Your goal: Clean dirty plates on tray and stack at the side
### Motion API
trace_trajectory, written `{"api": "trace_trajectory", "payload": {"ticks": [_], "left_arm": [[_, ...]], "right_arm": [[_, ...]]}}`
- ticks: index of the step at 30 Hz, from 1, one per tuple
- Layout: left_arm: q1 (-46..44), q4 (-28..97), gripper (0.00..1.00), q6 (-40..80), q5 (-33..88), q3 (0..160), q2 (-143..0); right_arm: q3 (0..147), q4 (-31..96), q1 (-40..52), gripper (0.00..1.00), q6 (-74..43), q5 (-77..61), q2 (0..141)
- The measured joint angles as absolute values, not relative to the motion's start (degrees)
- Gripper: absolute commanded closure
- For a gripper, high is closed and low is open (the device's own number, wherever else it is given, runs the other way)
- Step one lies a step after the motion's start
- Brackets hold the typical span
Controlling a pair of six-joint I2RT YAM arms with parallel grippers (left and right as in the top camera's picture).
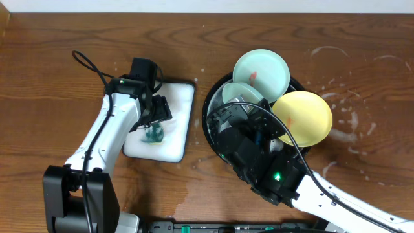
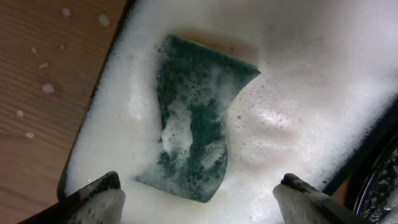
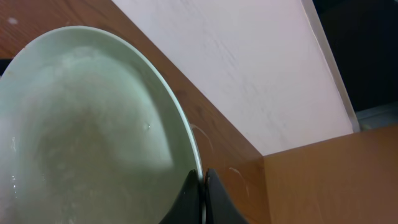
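- Right gripper [image 3: 202, 186]: pinched tight on the rim of a wet mint plate [image 3: 81, 124], which it holds tilted over the black tray [image 1: 210, 120].
- Left gripper [image 2: 200, 186]: spread wide, holding nothing, above a green sponge [image 2: 193, 118] lying in foam in the left black tray [image 1: 178, 123].
- Yellow plate [image 1: 302, 116]: overhangs the black tray's right rim, with a small red smear.
- Second mint plate [image 1: 262, 71]: leans over the far rim, also smeared red.
- Tabletop [image 1: 65, 52]: whitish streaks to the right.

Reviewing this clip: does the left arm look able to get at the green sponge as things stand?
Probably yes: the left pincer hangs open right over the sponge, which lies uncovered in the foamy black tray, with nothing between them.
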State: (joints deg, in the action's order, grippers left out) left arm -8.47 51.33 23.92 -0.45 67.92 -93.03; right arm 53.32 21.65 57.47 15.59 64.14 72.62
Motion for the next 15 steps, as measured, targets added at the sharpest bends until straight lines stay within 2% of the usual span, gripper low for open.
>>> {"api": "trace_trajectory", "payload": {"ticks": [15], "left_arm": [[-8.47, 51.33, 0.18, 23.92, -0.43, 67.92, -93.03]], "right_arm": [[53.32, 21.54, 57.47, 0.99, 16.19, 64.14, 72.62]]}}
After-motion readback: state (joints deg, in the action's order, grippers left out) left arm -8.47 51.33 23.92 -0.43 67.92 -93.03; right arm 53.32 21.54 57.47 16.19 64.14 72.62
